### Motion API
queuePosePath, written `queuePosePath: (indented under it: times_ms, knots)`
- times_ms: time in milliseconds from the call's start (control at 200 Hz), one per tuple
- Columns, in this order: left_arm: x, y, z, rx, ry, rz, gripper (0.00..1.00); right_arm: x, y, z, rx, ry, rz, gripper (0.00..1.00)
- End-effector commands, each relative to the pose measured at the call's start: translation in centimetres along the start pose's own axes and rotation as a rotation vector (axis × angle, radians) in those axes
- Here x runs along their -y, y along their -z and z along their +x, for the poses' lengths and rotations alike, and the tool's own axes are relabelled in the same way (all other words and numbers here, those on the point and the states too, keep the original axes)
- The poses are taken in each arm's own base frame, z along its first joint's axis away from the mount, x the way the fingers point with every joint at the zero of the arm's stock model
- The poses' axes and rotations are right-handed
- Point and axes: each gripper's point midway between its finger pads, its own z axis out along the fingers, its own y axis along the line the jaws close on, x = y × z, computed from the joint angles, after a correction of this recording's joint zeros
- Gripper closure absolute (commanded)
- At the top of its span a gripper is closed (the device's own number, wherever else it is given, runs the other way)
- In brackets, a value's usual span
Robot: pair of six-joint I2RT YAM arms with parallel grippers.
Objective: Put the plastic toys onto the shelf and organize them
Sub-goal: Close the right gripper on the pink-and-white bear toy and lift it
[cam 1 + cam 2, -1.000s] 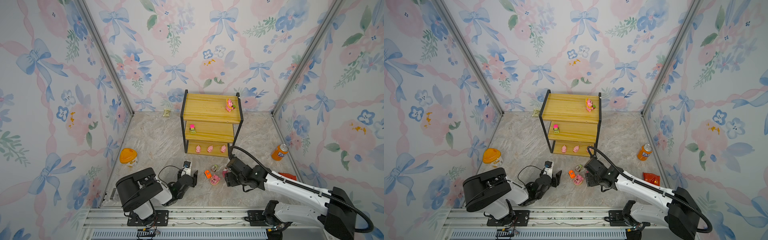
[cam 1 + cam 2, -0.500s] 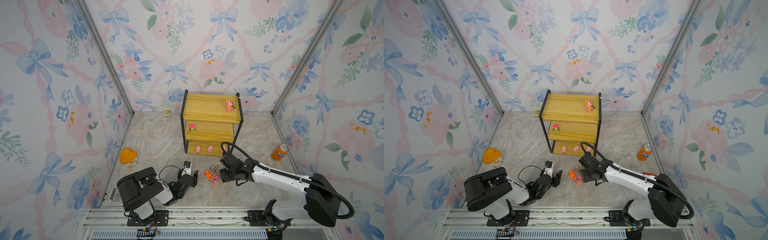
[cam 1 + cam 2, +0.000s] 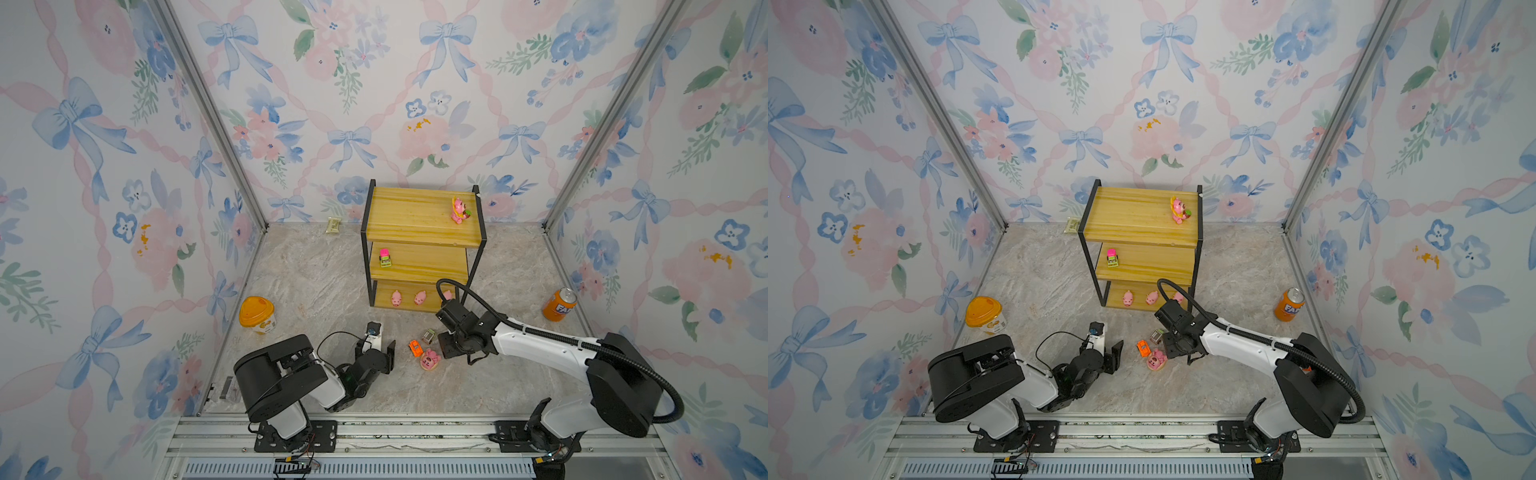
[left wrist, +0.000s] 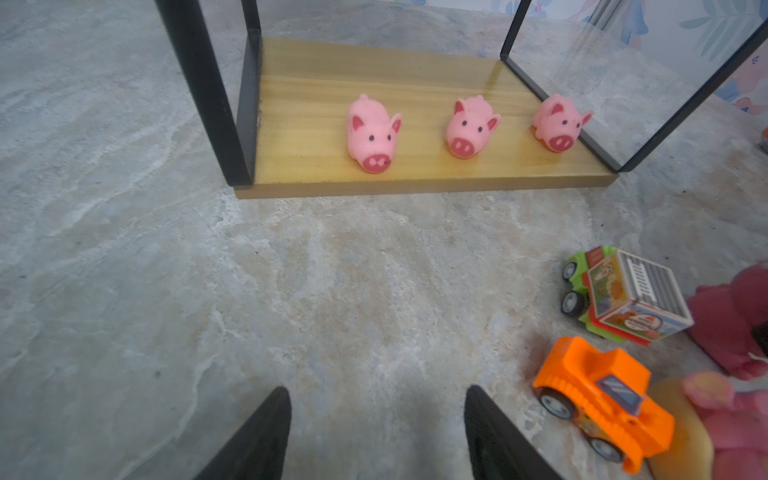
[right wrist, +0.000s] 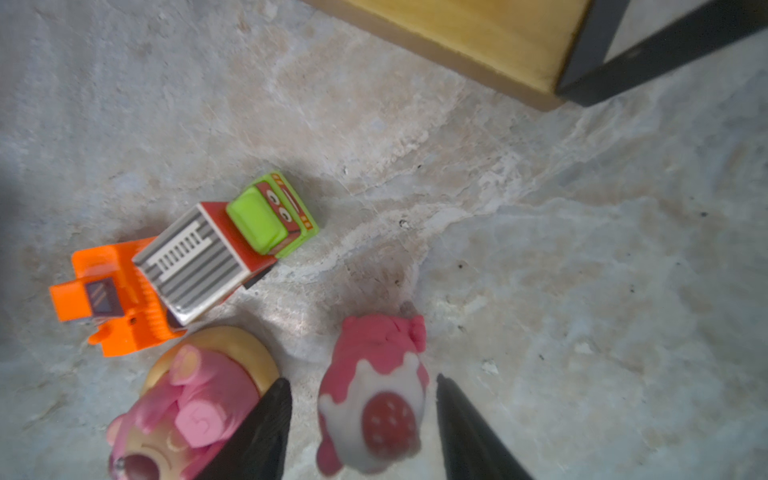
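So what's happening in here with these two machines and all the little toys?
A two-armed robot is sorting plastic toys onto the shelf. Three pigs stand on its bottom board, a pink-green car on the middle one and a pink figurine on top. An orange car, a grey-green car, a pink-and-white figurine and a round-based figurine lie on the floor. The right gripper is open around the pink-and-white one, not yet gripping it. The left gripper hovers open and empty.
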Motion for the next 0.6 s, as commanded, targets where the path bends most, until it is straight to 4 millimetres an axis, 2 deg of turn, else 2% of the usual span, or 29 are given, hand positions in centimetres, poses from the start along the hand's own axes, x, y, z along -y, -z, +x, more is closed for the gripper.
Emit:
queuePosePath:
  times_ms: [0, 165, 360, 595]
  knots:
    - [-0.95, 0.24, 0.11, 0.0, 0.005, -0.032, 0.33, -0.4, 0.08, -1.24, 0.022, 0.0, -0.009, 0.43]
    - [-1.02, 0.28, 0.17, -0.001, 0.006, -0.034, 0.33, -0.13, -0.09, -1.22, 0.021, 0.001, 0.006, 0.47]
    - [-1.03, 0.2, 0.34, -0.007, 0.006, -0.035, 0.33, 0.22, 0.05, -1.05, 0.018, 0.006, 0.022, 0.57]
    - [-1.1, 0.2, 0.42, -0.008, 0.007, -0.038, 0.33, 0.52, 0.08, -0.5, 0.005, 0.012, 0.03, 0.64]
